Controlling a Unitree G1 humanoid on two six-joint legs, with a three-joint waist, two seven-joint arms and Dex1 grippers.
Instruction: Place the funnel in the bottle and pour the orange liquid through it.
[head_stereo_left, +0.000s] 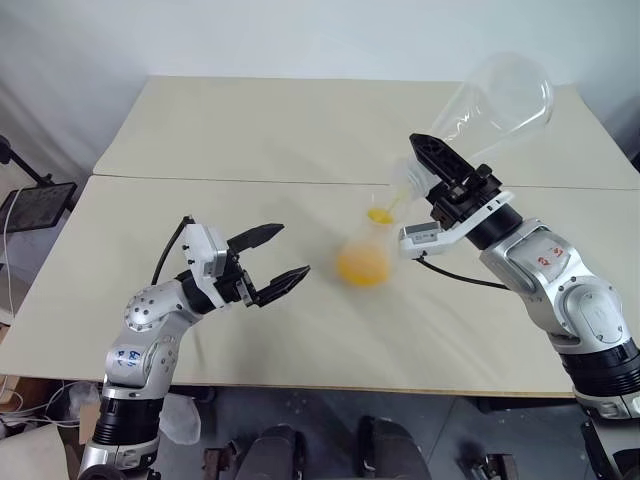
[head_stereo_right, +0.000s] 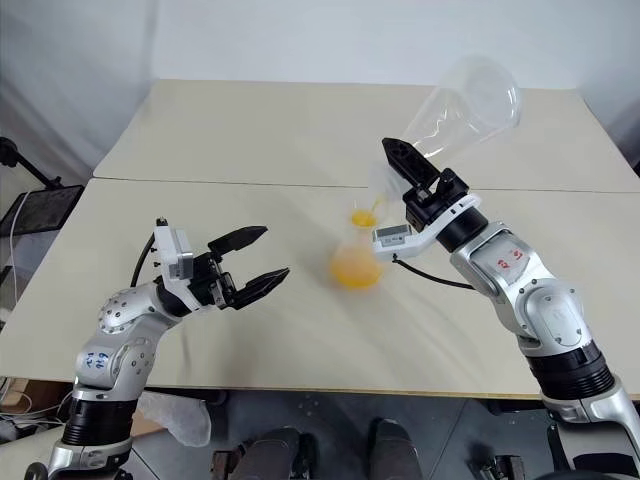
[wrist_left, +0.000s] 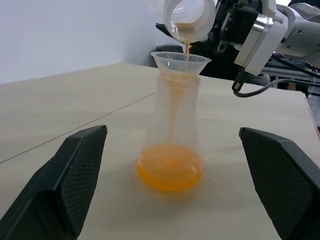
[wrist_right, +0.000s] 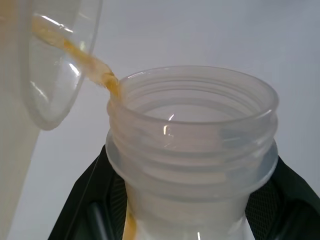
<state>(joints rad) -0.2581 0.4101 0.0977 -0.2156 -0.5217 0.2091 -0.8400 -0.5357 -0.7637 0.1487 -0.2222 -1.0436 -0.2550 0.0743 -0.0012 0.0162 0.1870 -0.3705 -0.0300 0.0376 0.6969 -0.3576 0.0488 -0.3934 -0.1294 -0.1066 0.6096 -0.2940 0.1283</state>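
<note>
Tipping the flask (head_stereo_left: 500, 100) neck-down, the right gripper (head_stereo_left: 432, 165) clamps it so orange liquid (wrist_left: 170, 172) drains through the funnel (wrist_left: 180, 61) into the bottle (wrist_left: 172, 125), while the left gripper (head_stereo_left: 270, 258) waits wide open, empty.

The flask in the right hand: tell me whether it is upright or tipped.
Tipped. The flask points its base up and away and its threaded mouth down over the funnel, and a thin orange stream falls from its rim.

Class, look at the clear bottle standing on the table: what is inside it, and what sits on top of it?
Orange liquid pools in the base of the bottle. The funnel sits in its neck, catching a thin stream. The funnel's stem is hard to make out through the neck.
</note>
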